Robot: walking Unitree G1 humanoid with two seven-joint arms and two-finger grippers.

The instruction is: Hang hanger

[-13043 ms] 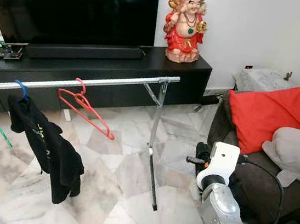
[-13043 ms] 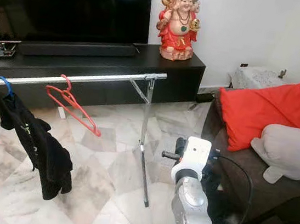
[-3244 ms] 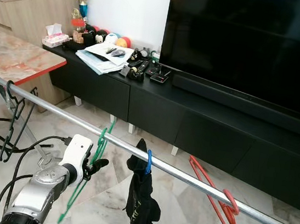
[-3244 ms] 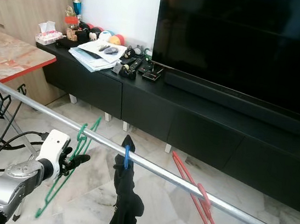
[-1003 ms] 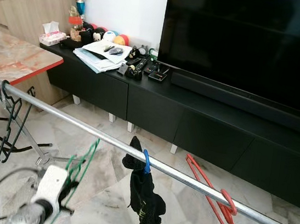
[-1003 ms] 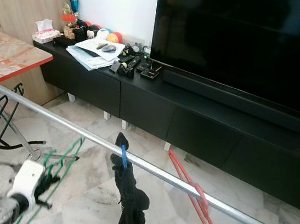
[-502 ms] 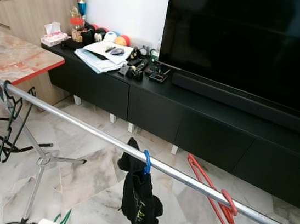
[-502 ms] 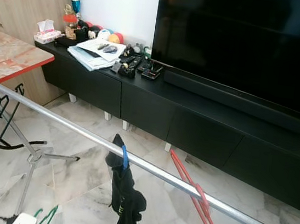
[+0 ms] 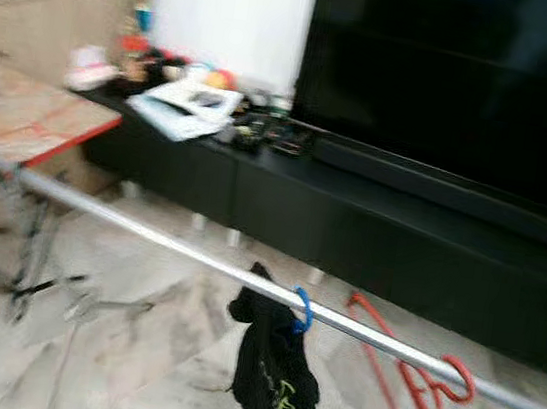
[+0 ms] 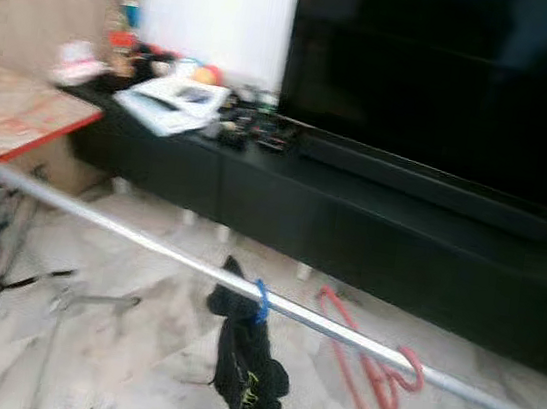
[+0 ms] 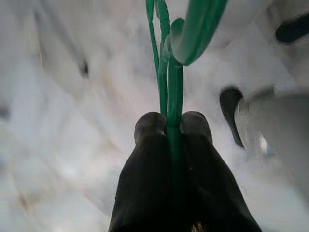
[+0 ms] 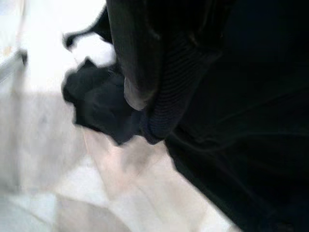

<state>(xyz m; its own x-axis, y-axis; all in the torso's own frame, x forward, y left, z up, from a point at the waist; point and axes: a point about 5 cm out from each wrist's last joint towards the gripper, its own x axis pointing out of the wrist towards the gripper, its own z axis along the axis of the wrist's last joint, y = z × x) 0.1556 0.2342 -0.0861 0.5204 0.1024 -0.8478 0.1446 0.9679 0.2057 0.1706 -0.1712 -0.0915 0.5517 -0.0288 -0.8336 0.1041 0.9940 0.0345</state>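
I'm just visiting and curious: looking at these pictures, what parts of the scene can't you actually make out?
- Green hanger: the left claw pinches it in the left wrist view, but its hook runs off the frame's edge.
- Right claw: the right wrist view is dark, crowded by black cloth, so open or shut is unclear.
- Items on the TV cabinet: smeared by motion blur in the eye views.
- Rail: both ends cut off by the frame.

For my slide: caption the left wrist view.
Left gripper shut on a green hanger above a blurred marble floor.
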